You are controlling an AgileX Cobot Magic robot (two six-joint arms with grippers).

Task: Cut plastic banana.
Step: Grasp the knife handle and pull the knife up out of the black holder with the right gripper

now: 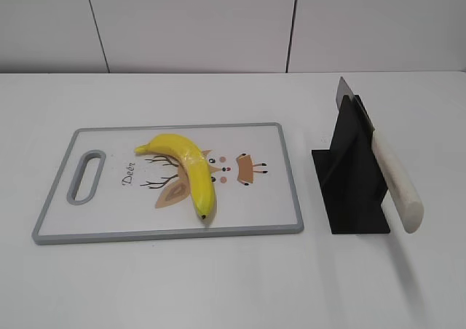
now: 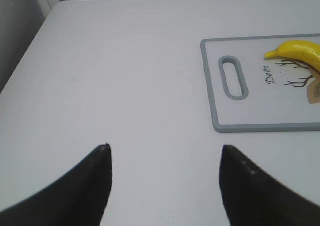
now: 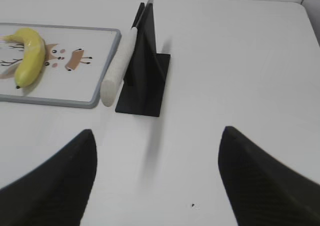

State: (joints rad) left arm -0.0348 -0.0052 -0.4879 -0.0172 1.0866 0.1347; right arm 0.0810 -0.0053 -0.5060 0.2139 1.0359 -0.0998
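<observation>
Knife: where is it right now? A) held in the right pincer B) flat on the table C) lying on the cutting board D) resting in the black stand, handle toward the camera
D: the knife leans in the black stand right of the cutting board, and no pincer is touching it.

One word can be read: "Deer", in slanted dark script on the white, grey-rimmed plastic cutting board [image 1: 277, 191], printed just right of the oblong handle slot [image 1: 87, 177] and left of the cartoon deer drawing [image 1: 233, 170]. In the left wrist view the same word [image 2: 270, 75] shows sideways beside the slot. No other text, number or brand is legible.
</observation>
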